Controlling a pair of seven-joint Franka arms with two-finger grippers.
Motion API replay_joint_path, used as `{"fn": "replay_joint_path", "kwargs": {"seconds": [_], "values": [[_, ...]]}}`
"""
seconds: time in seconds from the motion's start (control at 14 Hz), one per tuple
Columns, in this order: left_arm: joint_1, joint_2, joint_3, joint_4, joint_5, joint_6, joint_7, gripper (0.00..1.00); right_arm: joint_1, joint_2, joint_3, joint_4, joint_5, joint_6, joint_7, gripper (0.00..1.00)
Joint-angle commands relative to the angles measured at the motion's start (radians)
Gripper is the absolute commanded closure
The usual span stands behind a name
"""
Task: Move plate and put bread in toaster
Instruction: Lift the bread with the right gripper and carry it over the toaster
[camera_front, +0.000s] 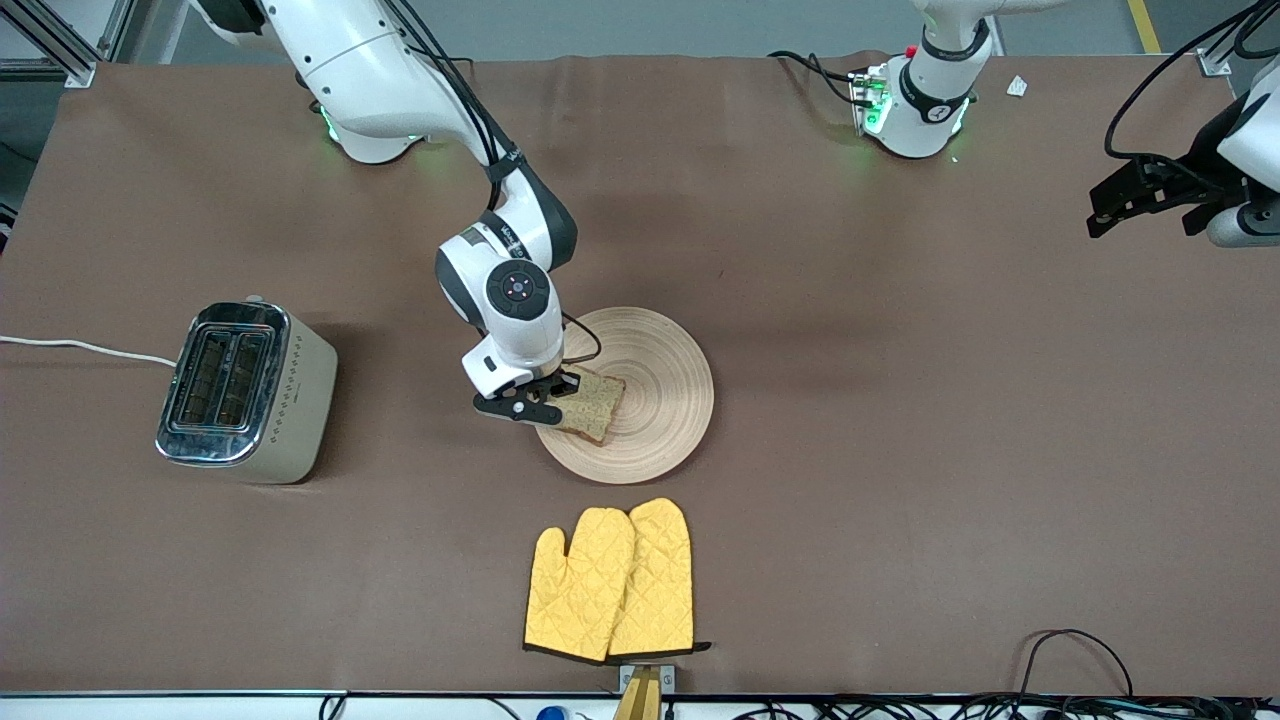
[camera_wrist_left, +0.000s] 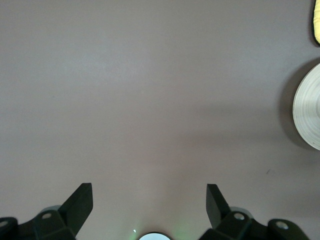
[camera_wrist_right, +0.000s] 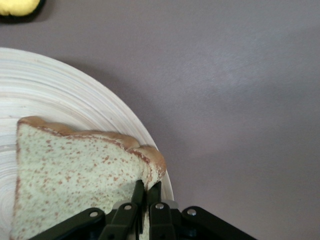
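Observation:
The light wooden plate (camera_front: 650, 390) (camera_wrist_right: 60, 95) lies mid-table, with the speckled brown bread (camera_front: 595, 405) (camera_wrist_right: 75, 170) on the part of it toward the right arm's end. My right gripper (camera_front: 565, 390) (camera_wrist_right: 148, 187) is shut on the bread's edge at the plate's rim, the slice pinched thin between its fingers. The cream toaster (camera_front: 245, 392) with chrome top stands toward the right arm's end of the table, slots facing up. My left gripper (camera_front: 1150, 200) (camera_wrist_left: 149, 200) waits open with nothing in it, over bare table at the left arm's end; the plate's rim (camera_wrist_left: 307, 112) shows in its view.
A pair of yellow oven mitts (camera_front: 610, 580) lies nearer to the front camera than the plate. The toaster's white cord (camera_front: 80, 347) runs off the table's end. Cables (camera_front: 1070, 660) trail along the near edge.

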Motion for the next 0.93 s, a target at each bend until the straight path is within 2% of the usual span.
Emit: {"fn": "replay_joint_path", "kwargs": {"seconds": [0.0,0.43,0.71,0.85], "values": [[-0.003,-0.005,0.006,-0.004,-0.013,0.008,0.000,0.00,0.004,-0.036,-0.002,0.086,-0.019,-0.140,0.009,1.00],[-0.005,-0.013,0.004,-0.004,-0.010,0.005,0.014,0.00,0.003,-0.065,0.000,0.233,-0.012,-0.375,0.007,1.00],[-0.006,-0.010,0.004,-0.003,-0.010,0.010,0.001,0.00,-0.014,-0.140,-0.008,0.232,-0.010,-0.458,-0.034,1.00],[-0.006,-0.007,0.001,-0.003,-0.010,0.016,0.000,0.00,-0.057,-0.179,-0.009,0.226,-0.012,-0.516,-0.080,1.00]]}}
